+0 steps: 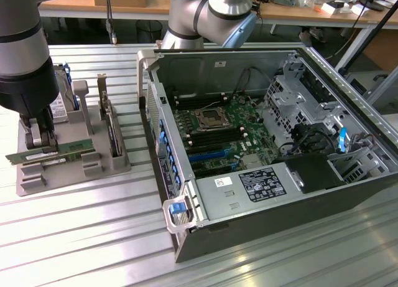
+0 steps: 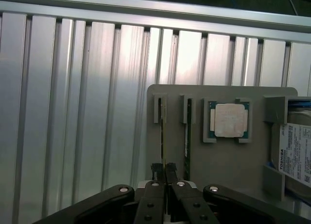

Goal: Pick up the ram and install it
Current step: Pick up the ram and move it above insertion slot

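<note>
The ram (image 1: 56,153) is a long thin green stick held lengthwise above the near side of the grey holder (image 1: 74,169), on the exterior view's left. My gripper (image 1: 40,145) comes down on it from above, fingers shut on the stick near its middle. From the wrist, the ram (image 2: 164,131) shows edge-on as a thin line running between the holder's slot posts, with my gripper (image 2: 164,169) pinched tight on its top edge. The stick has left its slot.
A second card (image 2: 187,131) stands in the neighbouring slot, beside a processor (image 2: 229,119) and a hard drive (image 2: 296,156). The open computer case (image 1: 180,246) lies on the exterior view's right, its motherboard (image 1: 217,134) and memory slots exposed. Ribbed aluminium tabletop (image 1: 81,237) surrounds both.
</note>
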Tool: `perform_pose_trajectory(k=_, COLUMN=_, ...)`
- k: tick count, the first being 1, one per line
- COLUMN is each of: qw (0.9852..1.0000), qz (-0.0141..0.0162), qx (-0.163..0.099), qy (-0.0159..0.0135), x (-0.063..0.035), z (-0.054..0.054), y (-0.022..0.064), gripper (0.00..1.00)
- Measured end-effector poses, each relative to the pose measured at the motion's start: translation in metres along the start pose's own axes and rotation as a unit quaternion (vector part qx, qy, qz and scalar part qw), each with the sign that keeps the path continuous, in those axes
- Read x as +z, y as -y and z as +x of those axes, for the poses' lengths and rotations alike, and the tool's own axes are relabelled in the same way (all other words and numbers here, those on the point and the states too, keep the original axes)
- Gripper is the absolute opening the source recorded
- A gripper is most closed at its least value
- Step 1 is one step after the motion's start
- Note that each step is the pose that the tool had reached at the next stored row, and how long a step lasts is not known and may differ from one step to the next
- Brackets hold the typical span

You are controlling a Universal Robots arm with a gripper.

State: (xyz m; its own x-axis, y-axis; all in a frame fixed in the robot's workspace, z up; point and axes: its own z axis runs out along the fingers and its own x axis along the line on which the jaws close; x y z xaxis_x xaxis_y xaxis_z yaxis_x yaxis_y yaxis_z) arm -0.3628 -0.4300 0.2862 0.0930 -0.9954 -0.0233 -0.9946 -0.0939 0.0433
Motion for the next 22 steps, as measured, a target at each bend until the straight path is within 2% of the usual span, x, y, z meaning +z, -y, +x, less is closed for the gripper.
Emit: perform_pose_trajectory(k=22, qw=1.0000, qz=0.0000, qx=0.000, qy=0.0000, x=-0.0157, z=0.000, y=-0.0007, gripper=0.12)
